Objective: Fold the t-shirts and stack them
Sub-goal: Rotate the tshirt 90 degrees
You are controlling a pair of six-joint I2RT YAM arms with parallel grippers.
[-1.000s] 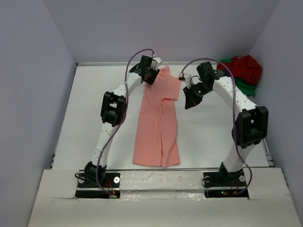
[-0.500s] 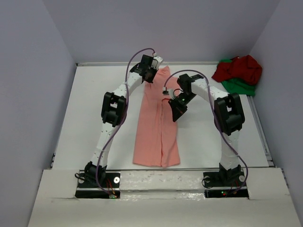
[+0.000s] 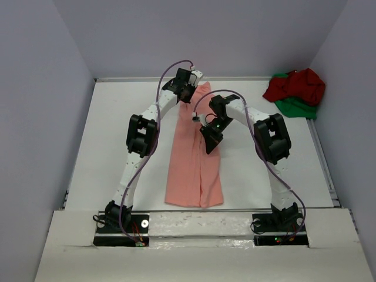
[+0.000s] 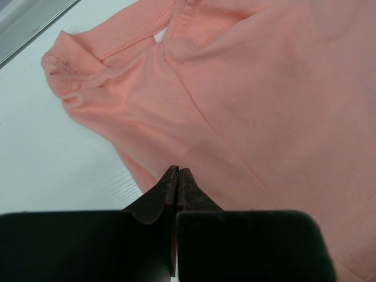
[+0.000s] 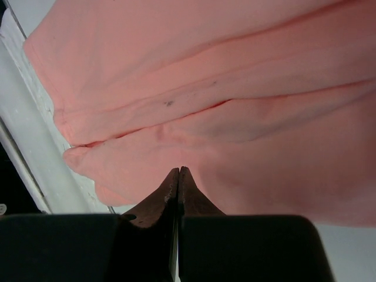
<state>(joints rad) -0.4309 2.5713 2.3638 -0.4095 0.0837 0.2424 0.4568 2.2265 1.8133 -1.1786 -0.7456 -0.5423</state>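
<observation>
Left tool [image 3: 188, 97] sits at the upper end of the salmon-pink t-shirt [image 3: 191, 170], which lies as a long narrow strip down the middle of the table [image 3: 117, 129] in the overhead view, its sides already turned in. Right tool [image 3: 210, 141] hangs over the strip's upper half, just right of the centre crease. The dark red t-shirt [image 3: 299, 85] and the green t-shirt [image 3: 296, 107] wait in a crumpled heap at the upper right corner. Over to the left wrist view: the left tool [image 4: 178, 171] is clenched, tips down on the shirt's [image 4: 264, 88] edge below the collar, but it is shut on nothing, with the fabric flat beneath the tips. Right wrist view now: the right tool [image 5: 178, 170] is clenched on nothing, with pink folds [image 5: 235, 70] filling the frame beyond it. So this reads as the end-over-end fold of the first shirt. Next, the right tool needs a hold on the cloth at the middle of the strip before both carry it down the strip evenly.
</observation>
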